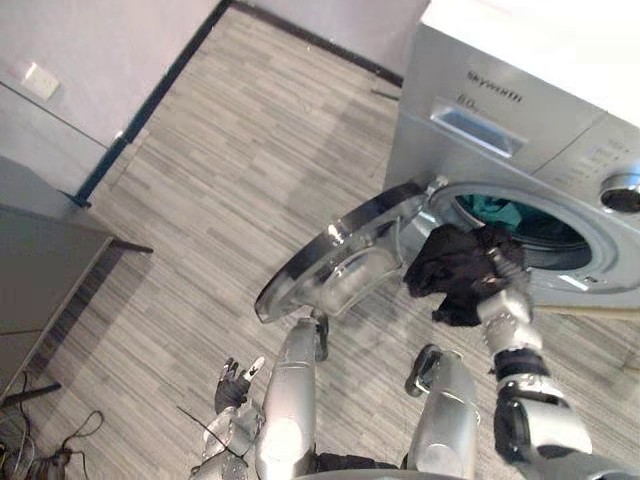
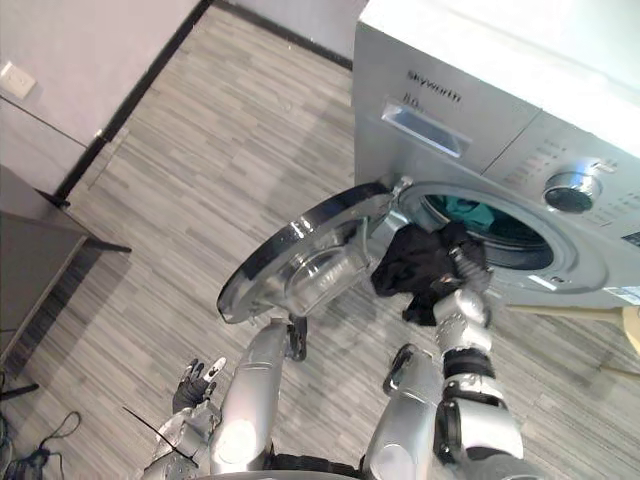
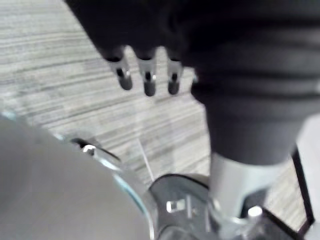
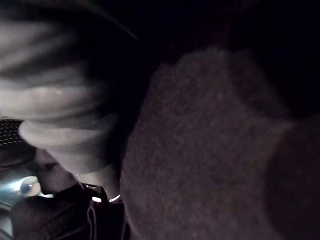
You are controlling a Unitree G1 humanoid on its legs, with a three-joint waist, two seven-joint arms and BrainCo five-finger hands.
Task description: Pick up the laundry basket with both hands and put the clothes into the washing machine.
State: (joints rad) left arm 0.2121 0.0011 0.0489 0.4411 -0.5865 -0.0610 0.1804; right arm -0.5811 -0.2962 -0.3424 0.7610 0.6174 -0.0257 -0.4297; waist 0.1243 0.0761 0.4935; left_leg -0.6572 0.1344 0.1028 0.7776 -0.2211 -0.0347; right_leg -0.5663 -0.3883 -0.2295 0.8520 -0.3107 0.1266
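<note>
The silver washing machine (image 1: 500, 110) stands at the right with its round glass door (image 1: 340, 255) swung open toward me. My right hand (image 1: 497, 268) is at the lower left rim of the drum opening, shut on a black garment (image 1: 448, 265) that hangs in a bunch over the rim. Up close the same dark cloth (image 4: 200, 150) covers the right wrist view. A teal cloth (image 1: 495, 212) lies inside the drum. My left hand (image 1: 235, 385) hangs low near the floor at the lower left, its fingers (image 3: 146, 75) straight and holding nothing.
A grey cabinet (image 1: 40, 270) stands against the wall at the left. Wood-pattern floor stretches between it and the machine. The open door juts out over the floor in front of me. A pale rounded object (image 2: 630, 335) shows at the right edge.
</note>
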